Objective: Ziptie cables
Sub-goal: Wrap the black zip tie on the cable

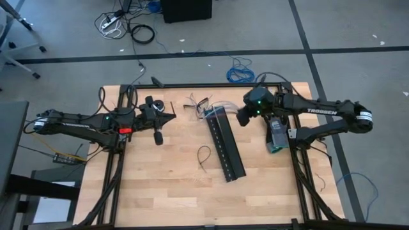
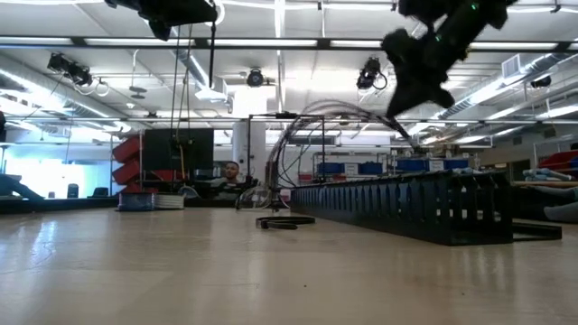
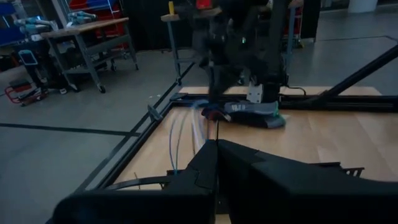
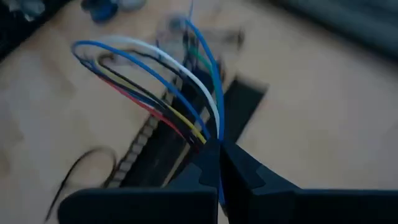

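- Right pincer [image 4: 217,152] is shut tight on the cables [image 4: 161,81]. I see blue, white, red, yellow and black wires bending up in a big loop from its tip.
- From above, I see the right pincer [image 1: 241,117] up in the air at the far end of the long black strip [image 1: 225,145], and the cables [image 1: 208,105] spread out there near the far edge of the counter [image 1: 160,185].
- From the low view, the cables [image 2: 302,135] rise in an arch behind the long black strip [image 2: 406,206], which blocks my look at where they touch down.
- Left pincer [image 3: 216,149] is shut too and holds a thin dark ziptie. It hangs over the left side of the counter, well apart from the cables.
- One ziptie [image 1: 204,156], bent into a small loop, lies on the counter just beside the long black strip, on its left.
- I also see grey gloves with green cuffs [image 1: 276,137] lying on the counter under the right arm.
- A blue coiled cable [image 1: 239,73] sits on the floor past the far edge of the counter.
- One person [image 2: 232,171] shows far back in the room.
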`<action>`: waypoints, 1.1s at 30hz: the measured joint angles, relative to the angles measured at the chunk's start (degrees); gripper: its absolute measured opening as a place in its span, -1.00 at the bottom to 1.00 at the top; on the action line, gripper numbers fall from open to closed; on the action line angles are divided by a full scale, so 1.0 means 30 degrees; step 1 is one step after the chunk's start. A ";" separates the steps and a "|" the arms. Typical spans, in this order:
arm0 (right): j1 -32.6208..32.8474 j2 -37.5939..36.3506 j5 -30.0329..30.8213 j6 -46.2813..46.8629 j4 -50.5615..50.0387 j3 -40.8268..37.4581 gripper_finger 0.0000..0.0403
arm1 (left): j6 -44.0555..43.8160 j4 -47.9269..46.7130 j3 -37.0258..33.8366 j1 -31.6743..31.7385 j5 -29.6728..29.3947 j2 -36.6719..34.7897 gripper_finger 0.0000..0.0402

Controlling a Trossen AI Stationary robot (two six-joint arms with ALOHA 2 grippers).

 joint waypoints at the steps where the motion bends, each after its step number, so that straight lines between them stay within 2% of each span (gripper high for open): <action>1: -0.0392 -0.0239 -0.0173 0.0137 0.0355 -0.0671 -1.00 | -0.0007 -0.0046 -0.0001 -0.0006 0.0000 -0.0030 -1.00; 2: -0.0956 -0.0642 -0.0233 0.0232 0.1302 -0.1437 -1.00 | -0.0007 -0.0077 -0.0005 -0.0037 0.0000 -0.0074 -1.00; 4: -0.2442 -0.1718 -0.0723 0.0408 0.5565 -0.3346 -1.00 | 0.0007 -0.0118 0.0002 -0.0151 0.0000 -0.0174 -1.00; 8: -0.5732 -0.2908 -0.4846 0.2386 1.7273 -0.7313 -1.00 | -0.0007 -0.0142 0.0002 -0.0378 0.0022 -0.0319 -1.00; 9: -0.6466 -0.2983 -0.5319 0.2920 1.9945 -0.8050 -1.00 | -0.0007 -0.0069 0.0002 -0.0386 0.0024 -0.0356 -1.00; 11: -0.7668 -0.3132 -0.5486 0.3844 2.4174 -0.9279 -1.00 | -0.0015 -0.0184 0.0002 -0.0384 0.0022 -0.0494 -1.00; 13: -0.8606 -0.3220 -0.5518 0.4251 2.6580 -1.0202 -1.00 | -0.0029 -0.0082 0.0002 -0.0377 0.0015 -0.0553 -1.00; 16: -0.9994 -0.3785 -0.5551 0.5421 2.6187 -1.1092 -1.00 | -0.0156 -0.0115 0.0002 -0.0384 0.0022 -0.0588 -1.00; 20: -1.0214 -0.4685 -0.6940 0.6840 2.2429 -1.1532 -1.00 | -0.0233 -0.0300 0.0002 -0.0377 0.0015 -0.0588 -1.00; 26: -0.7405 -0.5438 -0.7910 0.7764 2.0149 -1.1258 -1.00 | 0.0176 0.0222 -0.0005 -0.0326 -0.0113 -0.0588 -1.00; 29: -0.5705 -0.5345 -0.9205 0.7636 1.7152 -1.0659 -1.00 | 0.0505 0.0532 -0.0005 -0.0326 -0.0229 -0.0588 -1.00; 33: -0.3613 -0.4829 -0.9638 0.6639 1.2762 -1.0114 -1.00 | 0.0950 0.0992 -0.0005 -0.0311 -0.0393 -0.0588 -1.00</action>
